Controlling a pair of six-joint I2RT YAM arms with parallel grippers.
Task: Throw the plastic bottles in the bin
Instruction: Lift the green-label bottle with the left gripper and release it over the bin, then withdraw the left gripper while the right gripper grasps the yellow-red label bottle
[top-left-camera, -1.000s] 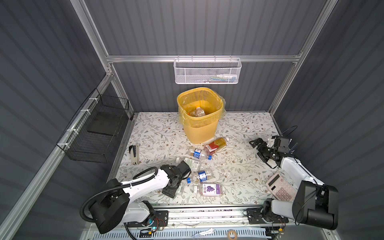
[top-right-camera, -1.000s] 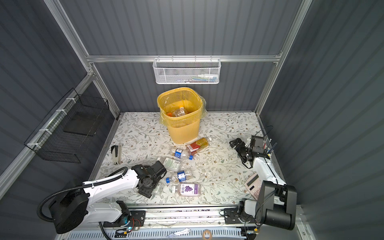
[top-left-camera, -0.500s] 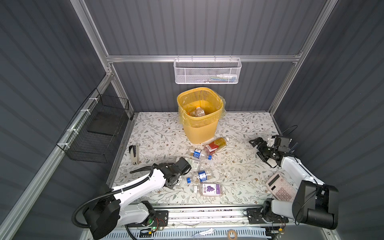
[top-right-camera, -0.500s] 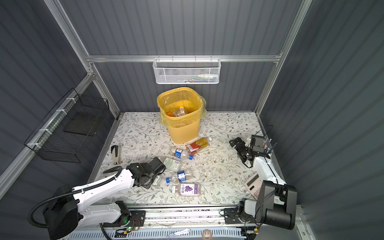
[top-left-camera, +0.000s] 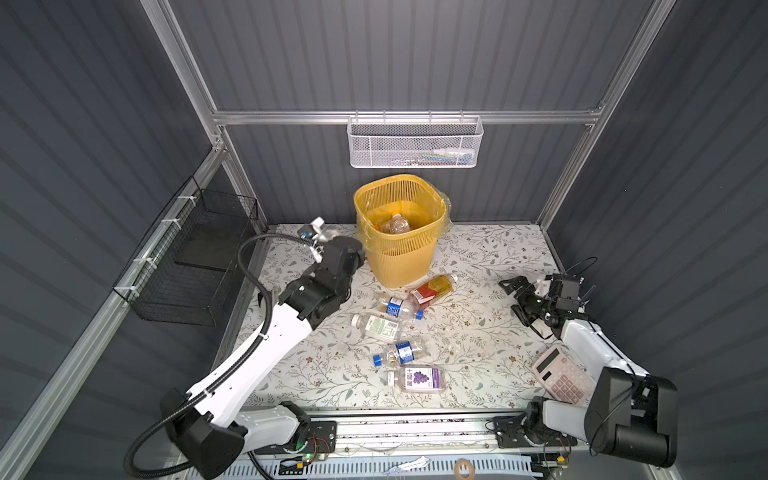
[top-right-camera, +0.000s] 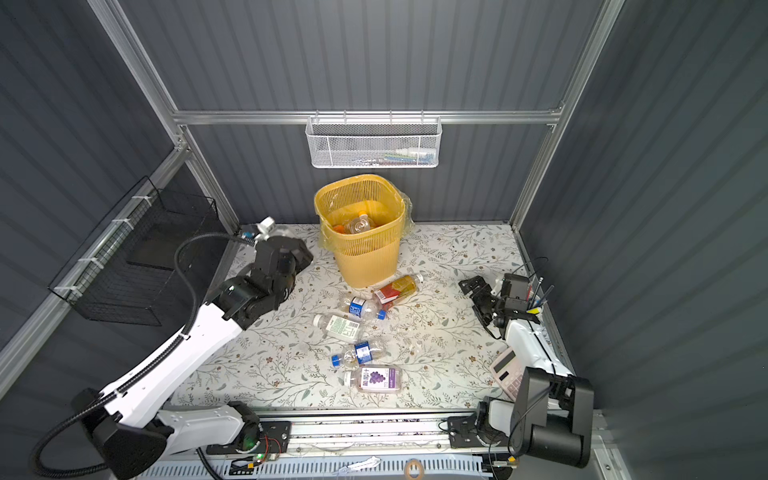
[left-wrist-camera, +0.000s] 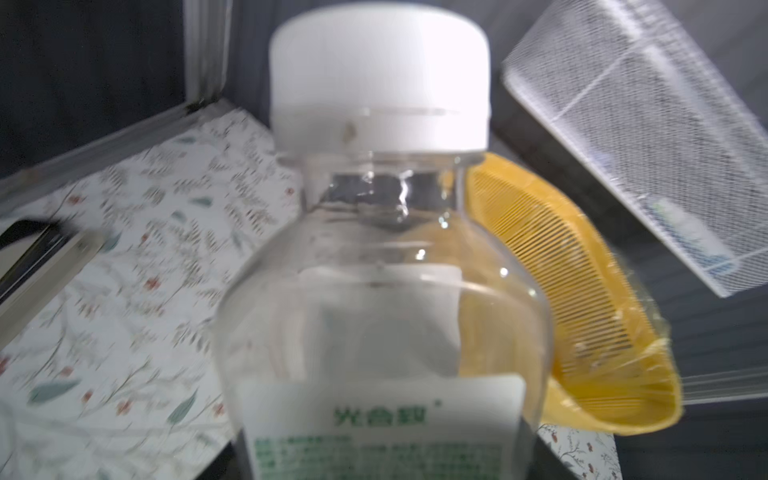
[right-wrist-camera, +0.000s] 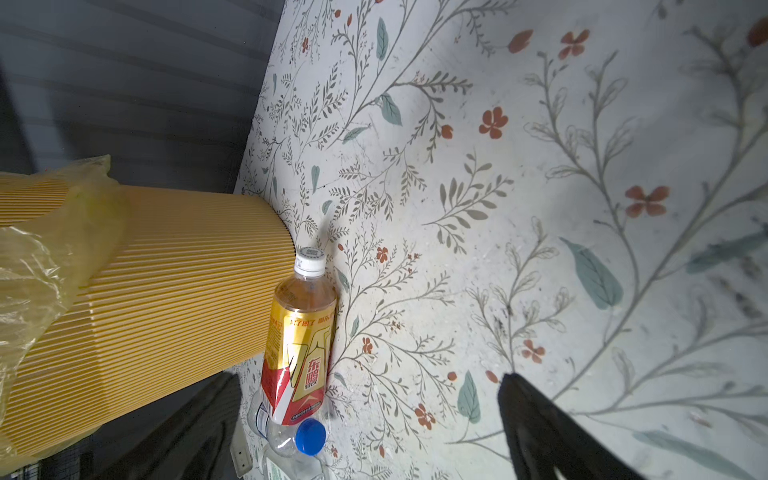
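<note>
A white-capped bottle (left-wrist-camera: 374, 291) is clamped in the left gripper (top-left-camera: 321, 237), aloft just beside the yellow bin (top-left-camera: 401, 266). Between both grippers other bottles (top-left-camera: 377, 327) litter the floral tabletop (top-left-camera: 478, 257), grey ribbed walls (top-left-camera: 374, 62) around; the right gripper (top-left-camera: 516, 301) gapes empty.

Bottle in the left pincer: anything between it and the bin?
Nothing visible. The bottle is up beside the bin, whose rim shows just behind it in the left wrist view.

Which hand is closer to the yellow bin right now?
Left. The left hand is beside the rim of the bin, holding a bottle; the right hand is open, well off to its right.
</note>
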